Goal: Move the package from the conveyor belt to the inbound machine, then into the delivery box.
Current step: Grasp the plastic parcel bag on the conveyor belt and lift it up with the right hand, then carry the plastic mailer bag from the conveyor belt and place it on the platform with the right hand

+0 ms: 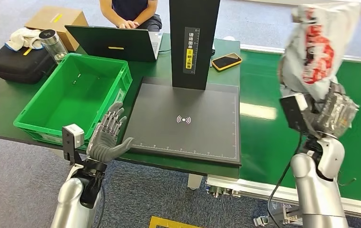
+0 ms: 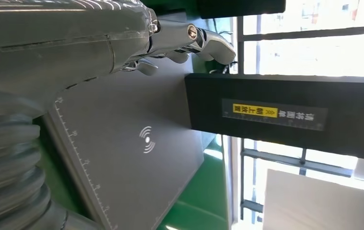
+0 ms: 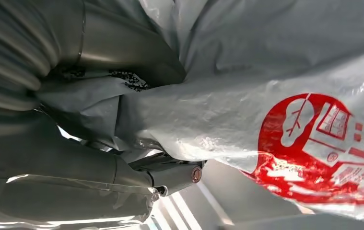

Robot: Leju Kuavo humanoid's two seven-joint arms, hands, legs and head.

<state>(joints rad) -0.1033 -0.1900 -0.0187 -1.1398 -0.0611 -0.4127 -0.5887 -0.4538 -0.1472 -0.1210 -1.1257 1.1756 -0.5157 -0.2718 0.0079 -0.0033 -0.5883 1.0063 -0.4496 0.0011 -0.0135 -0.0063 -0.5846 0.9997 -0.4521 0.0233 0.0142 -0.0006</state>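
Right hand [image 1: 336, 110] grips a grey plastic mailer package [image 1: 318, 47] with red print, held raised above the green conveyor belt [image 1: 264, 137] at the right of the scene, bag standing up out of the hand; right wrist view shows the fingers [image 3: 175, 173] wrapped around the crumpled grey bag [image 3: 247, 120]. Left hand [image 1: 108, 137] holds nothing, fingers spread apart, hovering at the near edge of the table between the green delivery box [image 1: 31, 118] and the black inbound machine pad [image 1: 188, 142]. The pad carries a wireless symbol at its middle and a black upright column [image 1: 195, 42] at its far side with a yellow-marked label. Delivery box sits left of the pad, just beside it. Farther back: an open laptop [image 1: 116, 45], a person [image 1: 131, 12] typing, a yellow-cased phone [image 1: 226, 61], a black bag [image 1: 19, 64], a cardboard box [image 1: 57, 21], a glass jar [image 1: 53, 42].
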